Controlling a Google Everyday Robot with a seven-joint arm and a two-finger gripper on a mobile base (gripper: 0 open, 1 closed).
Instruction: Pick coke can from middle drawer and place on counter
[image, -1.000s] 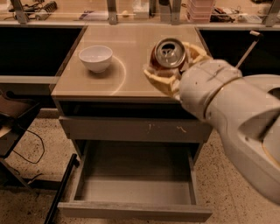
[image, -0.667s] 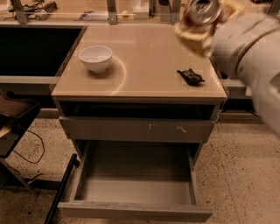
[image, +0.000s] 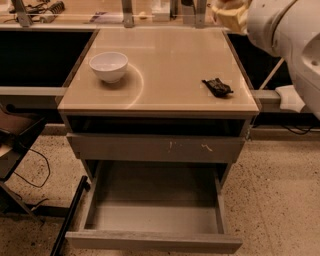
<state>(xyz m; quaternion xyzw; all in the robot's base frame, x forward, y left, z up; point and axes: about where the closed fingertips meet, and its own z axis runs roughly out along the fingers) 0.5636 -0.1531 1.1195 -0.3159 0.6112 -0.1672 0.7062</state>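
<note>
My gripper (image: 229, 14) is at the top right edge of the camera view, above the far right corner of the beige counter (image: 170, 70). Only its pale yellow fingers (image: 232, 19) show, closed around a sliver of the red-orange coke can (image: 227, 2); the rest of the can is cut off by the frame edge. My white arm (image: 287, 35) fills the top right corner. The middle drawer (image: 152, 217) is pulled open below the counter and its grey floor is bare.
A white bowl (image: 108, 65) stands on the counter's left side. A small black lumpy object (image: 216, 86) lies near its right edge. A closed drawer front with pale scratches (image: 155, 148) sits above the open drawer. Speckled floor (image: 280, 200) lies to the right.
My gripper with the can has risen and moved back and to the right, from over the counter's right side to the top edge of the view. The black object is now uncovered.
</note>
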